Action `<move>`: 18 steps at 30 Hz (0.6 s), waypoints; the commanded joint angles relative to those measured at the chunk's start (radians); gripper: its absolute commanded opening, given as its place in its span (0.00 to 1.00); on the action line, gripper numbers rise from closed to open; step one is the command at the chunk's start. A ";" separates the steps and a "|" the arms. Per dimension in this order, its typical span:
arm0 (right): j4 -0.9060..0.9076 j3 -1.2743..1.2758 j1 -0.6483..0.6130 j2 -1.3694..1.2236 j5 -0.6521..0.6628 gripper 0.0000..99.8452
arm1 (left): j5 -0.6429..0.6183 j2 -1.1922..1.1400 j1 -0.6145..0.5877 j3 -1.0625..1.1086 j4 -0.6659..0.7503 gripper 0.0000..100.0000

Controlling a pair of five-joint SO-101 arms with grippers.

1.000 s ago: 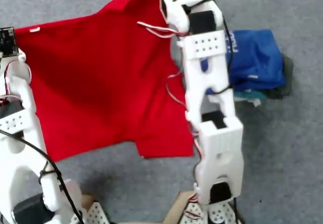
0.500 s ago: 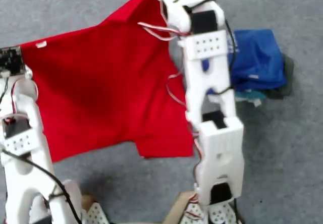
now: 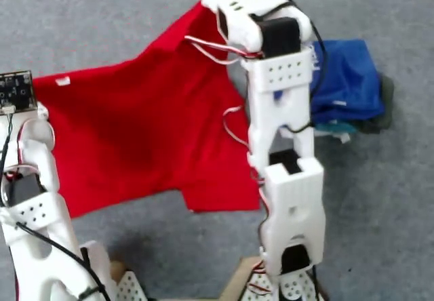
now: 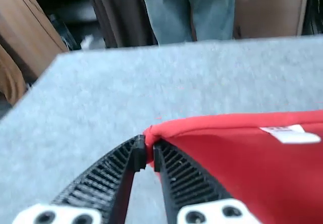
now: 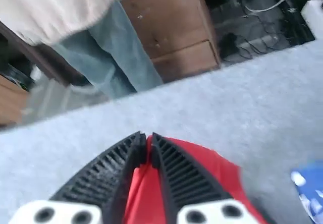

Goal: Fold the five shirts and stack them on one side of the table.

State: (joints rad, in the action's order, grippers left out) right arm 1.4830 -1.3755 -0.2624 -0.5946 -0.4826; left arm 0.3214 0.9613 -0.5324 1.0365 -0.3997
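A red shirt (image 3: 135, 131) stretches across the left and middle of a grey worktop (image 3: 380, 199), held at two points. The left tool (image 4: 145, 147) is pressed together on a rolled edge of the shirt near the worktop's left edge, with a white label (image 4: 285, 133) on the cloth close by. The right tool (image 5: 149, 139) pinches another corner of the same shirt near the far edge, with the red cloth running back under its fingers. A folded blue shirt (image 3: 342, 77) rests on other folded cloth near the right edge, just beside the right arm.
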 commanded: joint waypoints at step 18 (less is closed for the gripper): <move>0.279 0.699 0.025 0.341 0.313 0.01 | 0.160 0.066 -0.038 0.157 -0.308 0.03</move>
State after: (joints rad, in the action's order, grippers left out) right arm 1.7607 -0.9198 -0.2332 -0.3966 -0.1895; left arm 0.4488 1.0088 -0.5416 1.1838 -0.7050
